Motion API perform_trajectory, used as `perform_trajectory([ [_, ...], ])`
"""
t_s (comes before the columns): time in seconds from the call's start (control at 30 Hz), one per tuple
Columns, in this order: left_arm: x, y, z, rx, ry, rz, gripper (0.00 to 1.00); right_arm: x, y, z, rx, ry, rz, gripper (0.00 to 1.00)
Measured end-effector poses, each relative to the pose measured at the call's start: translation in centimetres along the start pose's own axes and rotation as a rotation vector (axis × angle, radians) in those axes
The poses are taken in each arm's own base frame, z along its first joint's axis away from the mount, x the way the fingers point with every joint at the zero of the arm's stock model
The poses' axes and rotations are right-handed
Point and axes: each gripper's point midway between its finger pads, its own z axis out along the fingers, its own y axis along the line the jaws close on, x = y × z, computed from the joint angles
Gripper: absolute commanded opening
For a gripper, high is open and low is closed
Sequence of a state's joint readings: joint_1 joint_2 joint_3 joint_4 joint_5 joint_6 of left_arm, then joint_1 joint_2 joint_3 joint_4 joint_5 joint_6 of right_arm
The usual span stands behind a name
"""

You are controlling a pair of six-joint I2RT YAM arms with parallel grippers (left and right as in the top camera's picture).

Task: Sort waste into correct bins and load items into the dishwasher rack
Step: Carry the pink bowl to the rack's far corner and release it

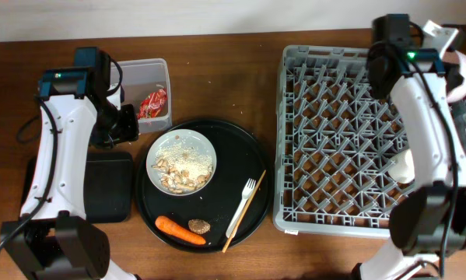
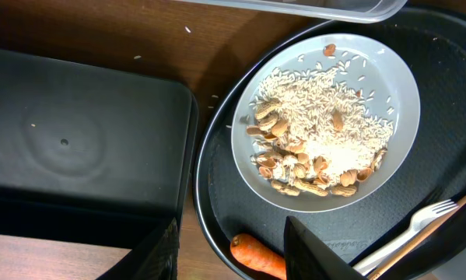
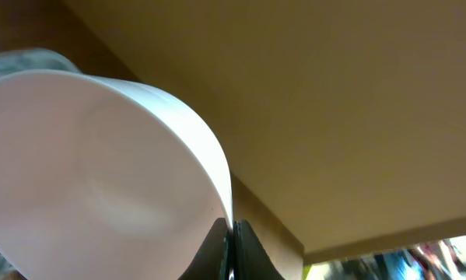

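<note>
Right gripper (image 3: 231, 249) pinched tight on rim of pale pink-white bowl (image 3: 100, 171), raised over far right edge of large square grey plastic rack (image 1: 334, 140). Left gripper (image 2: 233, 250) part open, empty, above orange carrot (image 2: 256, 261) on round black tray (image 2: 221, 202).

The brown wooden table (image 1: 217, 85) carries four things. A clear tub (image 1: 151, 66) sits near the far left corner, and a shallow black tray (image 1: 108, 187) lies by the left edge. A round black tray (image 1: 240, 167) lies mid-desk, just beside the grey rack (image 1: 283, 140), which fills the right side.
</note>
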State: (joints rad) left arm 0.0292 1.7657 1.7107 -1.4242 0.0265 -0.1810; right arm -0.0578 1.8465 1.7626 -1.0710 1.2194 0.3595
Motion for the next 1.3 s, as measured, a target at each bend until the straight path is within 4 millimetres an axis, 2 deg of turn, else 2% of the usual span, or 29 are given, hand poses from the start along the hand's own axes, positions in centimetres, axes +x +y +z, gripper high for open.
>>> perform_trajectory([
  [0.1, -0.1, 0.0, 0.0, 0.0, -0.003, 0.0, 0.43, 0.9, 0.5, 2.7, 0.03, 0.05, 0.006, 0.04],
  [0.2, -0.2, 0.0, 0.0, 0.001, -0.008, 0.0, 0.43, 1.5, 1.0, 4.2, 0.021, 0.086, 0.015, 0.04],
  [0.47, -0.2, 0.0, 0.0, 0.001, -0.008, 0.0, 0.43, 4.1, 5.8, 6.3, -0.027, 0.159, -0.072, 0.04],
  [0.57, -0.2, 0.0, 0.0, 0.001, -0.008, 0.0, 0.43, 4.7, 6.8, 6.7, -0.031, 0.169, -0.088, 0.04],
  [0.9, -0.2, 0.0, 0.0, 0.001, -0.008, 0.0, 0.43, 4.3, 7.1, 6.8, -0.007, 0.148, -0.082, 0.04],
  [1.13, -0.4, -0.1, 0.0, 0.003, -0.015, 0.0, 0.43, 2.3, 4.2, 6.7, 0.182, 0.049, -0.057, 0.04],
  [1.3, -0.5, -0.1, 0.0, 0.004, -0.023, 0.0, 0.43, 1.9, 3.7, 6.6, 0.213, 0.035, -0.062, 0.04],
])
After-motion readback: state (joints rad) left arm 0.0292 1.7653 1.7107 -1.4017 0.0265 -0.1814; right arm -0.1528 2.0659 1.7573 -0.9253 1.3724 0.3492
